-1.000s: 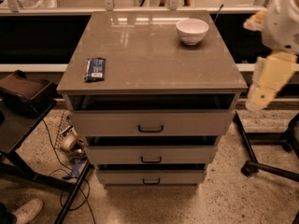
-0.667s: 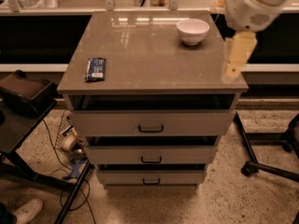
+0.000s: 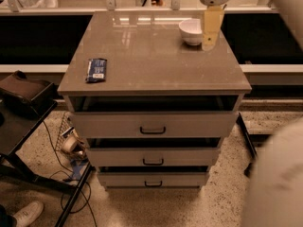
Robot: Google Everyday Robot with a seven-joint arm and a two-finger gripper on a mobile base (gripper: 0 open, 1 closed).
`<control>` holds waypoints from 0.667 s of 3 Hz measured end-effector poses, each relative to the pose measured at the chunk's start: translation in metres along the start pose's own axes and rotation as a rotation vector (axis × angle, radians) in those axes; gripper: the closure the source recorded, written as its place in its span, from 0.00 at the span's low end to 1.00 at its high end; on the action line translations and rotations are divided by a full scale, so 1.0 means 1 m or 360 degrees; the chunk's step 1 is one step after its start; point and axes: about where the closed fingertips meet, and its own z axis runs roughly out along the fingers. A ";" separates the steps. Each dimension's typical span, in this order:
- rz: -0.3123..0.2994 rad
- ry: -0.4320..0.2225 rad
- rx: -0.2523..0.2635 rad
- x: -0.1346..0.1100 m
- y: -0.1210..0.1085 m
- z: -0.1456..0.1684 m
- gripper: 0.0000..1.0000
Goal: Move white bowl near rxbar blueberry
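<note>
Your gripper (image 3: 209, 41) has moved in near the white bowl (image 3: 190, 31); you cannot tell its state. The rxbar blueberry (image 3: 96, 70) lies well apart.

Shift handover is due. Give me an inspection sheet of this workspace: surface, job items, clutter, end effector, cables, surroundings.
Surface: cabinet top, glossy, with reflections toward the back.
Job's things: white bowl upright at back right; rxbar blueberry lying flat near the front left edge, well apart from the bowl.
Clutter: nothing seen on the top.
End effector: end effector hangs near the bowl; contact cannot be told.
Cables: cables loose on the floor at left.
Surroundings: three drawers slightly open; black stand with a dark bag at left; shoe at bottom left.
</note>
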 end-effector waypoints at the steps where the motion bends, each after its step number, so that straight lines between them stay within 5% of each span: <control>1: 0.0030 0.0050 0.0043 0.007 -0.017 0.002 0.00; 2: 0.0028 0.0047 0.0040 0.006 -0.016 0.003 0.00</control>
